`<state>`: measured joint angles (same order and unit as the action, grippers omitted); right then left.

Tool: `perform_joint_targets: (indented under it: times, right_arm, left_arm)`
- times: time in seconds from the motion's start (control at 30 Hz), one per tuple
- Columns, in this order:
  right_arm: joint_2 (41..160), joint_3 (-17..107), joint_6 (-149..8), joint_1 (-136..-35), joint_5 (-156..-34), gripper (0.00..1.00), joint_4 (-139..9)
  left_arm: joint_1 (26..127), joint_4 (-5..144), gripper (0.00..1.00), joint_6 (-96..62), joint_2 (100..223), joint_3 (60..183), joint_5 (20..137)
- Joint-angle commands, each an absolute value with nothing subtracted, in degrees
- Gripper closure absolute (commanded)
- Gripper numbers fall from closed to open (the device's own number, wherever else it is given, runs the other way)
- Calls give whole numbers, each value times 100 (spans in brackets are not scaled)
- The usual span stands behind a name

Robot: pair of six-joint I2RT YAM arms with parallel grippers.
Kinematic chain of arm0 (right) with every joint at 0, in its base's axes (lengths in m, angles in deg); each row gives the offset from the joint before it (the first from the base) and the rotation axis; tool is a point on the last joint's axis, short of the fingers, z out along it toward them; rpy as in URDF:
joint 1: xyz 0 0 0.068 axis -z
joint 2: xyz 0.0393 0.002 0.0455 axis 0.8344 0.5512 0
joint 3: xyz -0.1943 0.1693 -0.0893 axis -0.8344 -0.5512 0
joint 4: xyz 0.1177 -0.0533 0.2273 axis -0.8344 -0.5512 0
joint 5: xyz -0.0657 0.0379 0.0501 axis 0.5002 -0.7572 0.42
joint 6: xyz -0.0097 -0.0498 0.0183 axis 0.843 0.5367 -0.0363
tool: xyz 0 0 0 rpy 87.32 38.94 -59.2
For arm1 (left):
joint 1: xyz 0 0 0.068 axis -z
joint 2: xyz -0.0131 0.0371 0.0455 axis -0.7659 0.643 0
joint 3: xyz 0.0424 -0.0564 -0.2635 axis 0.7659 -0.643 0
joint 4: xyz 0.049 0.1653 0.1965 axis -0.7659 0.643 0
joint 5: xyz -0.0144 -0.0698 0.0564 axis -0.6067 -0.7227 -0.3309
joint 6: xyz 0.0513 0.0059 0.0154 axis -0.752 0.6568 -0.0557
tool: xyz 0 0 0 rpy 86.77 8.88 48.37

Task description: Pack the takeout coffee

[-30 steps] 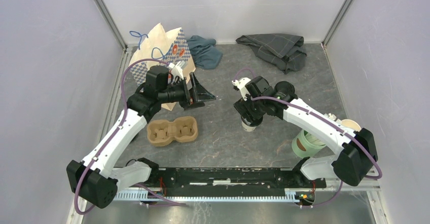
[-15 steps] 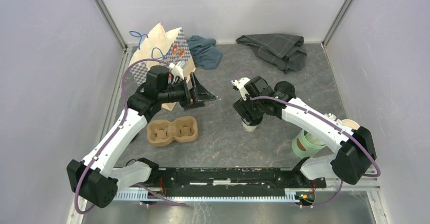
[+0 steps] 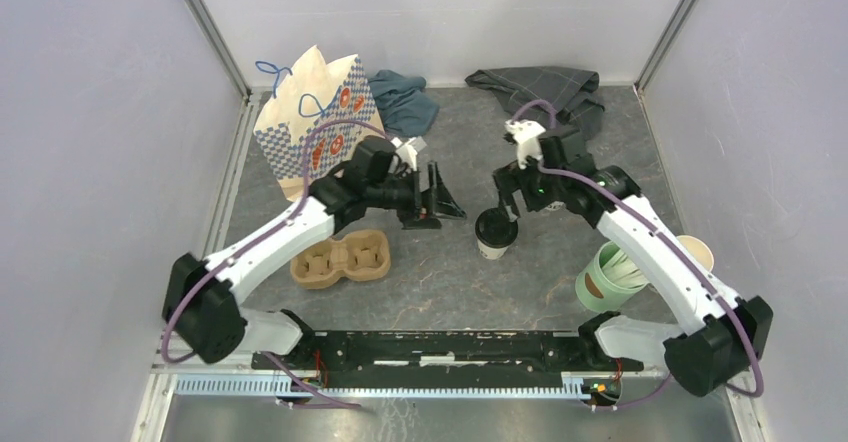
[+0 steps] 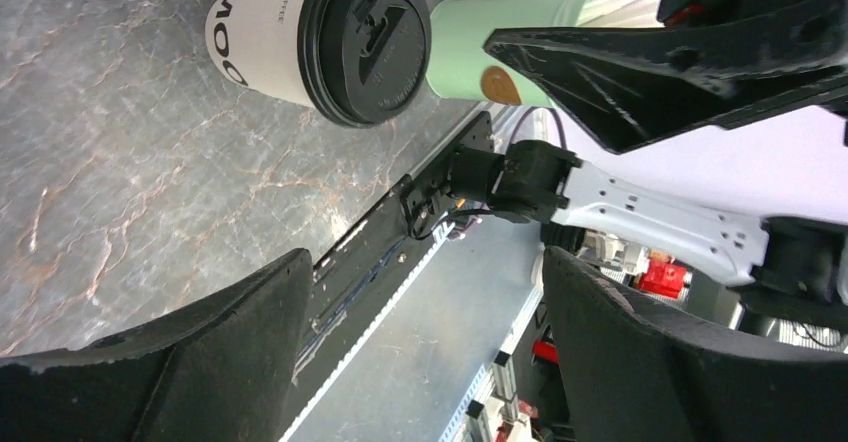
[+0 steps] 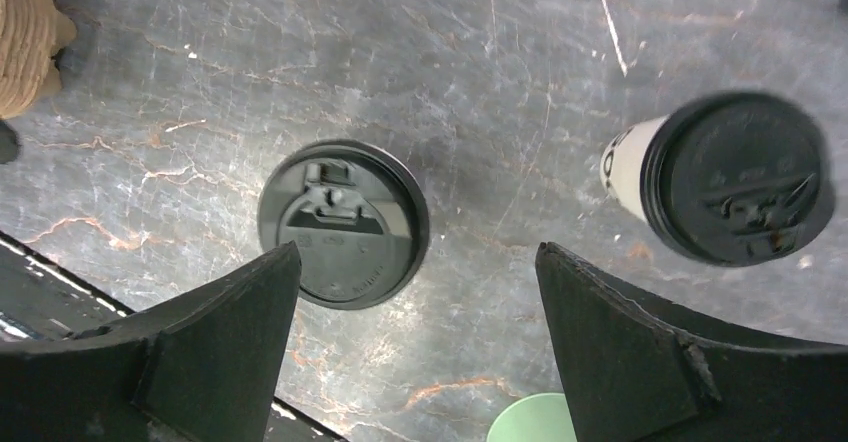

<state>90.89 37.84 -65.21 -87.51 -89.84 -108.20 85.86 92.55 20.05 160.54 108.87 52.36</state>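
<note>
The takeout coffee (image 3: 496,232), a white paper cup with a black lid, stands upright on the grey table. My right gripper (image 3: 508,205) is open and hovers above and just behind it. In the right wrist view the lid (image 5: 343,224) lies below, by the left finger of the right gripper (image 5: 418,262). A second black-lidded white cup (image 5: 735,177) stands to the right. My left gripper (image 3: 445,194) is open and empty, left of the cup. The cup (image 4: 330,37) shows ahead of the left gripper (image 4: 425,262).
A tan two-cup carrier (image 3: 340,259) lies at front left. A patterned paper bag (image 3: 305,112) stands at the back left. A mint-green cup (image 3: 608,274) and a lidless white cup (image 3: 692,252) stand at the right. Cloths (image 3: 405,102) (image 3: 545,97) lie at the back.
My right gripper has risen and drawn back to the right, uncovering the lidded cup. My left gripper has swung right, away from the bag and toward the cup.
</note>
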Motion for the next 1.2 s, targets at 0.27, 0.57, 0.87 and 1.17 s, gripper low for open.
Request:
perform_joint_targets:
  times: [0.27, 0.57, 0.87, 1.17]
  right_arm:
    - [8818, 1773, -7228, -6679, -12740, 24, -9203]
    - [8609, 1115, -7837, -6257, -13408, 27, -8482]
    - [8778, 923, -8209, -5865, -13584, 30, -8025]
    - [8962, 659, -8547, -5710, -13783, 38, -7460]
  left_arm:
    - [9103, 8144, 22, 2379, 17981, 11765, 5384]
    - [9103, 7851, 34, 2566, 18476, 11750, 5026]
    - [9103, 7949, 44, 2550, 18667, 11783, 4992]
    - [9094, 8183, 49, 2422, 18867, 11922, 5031]
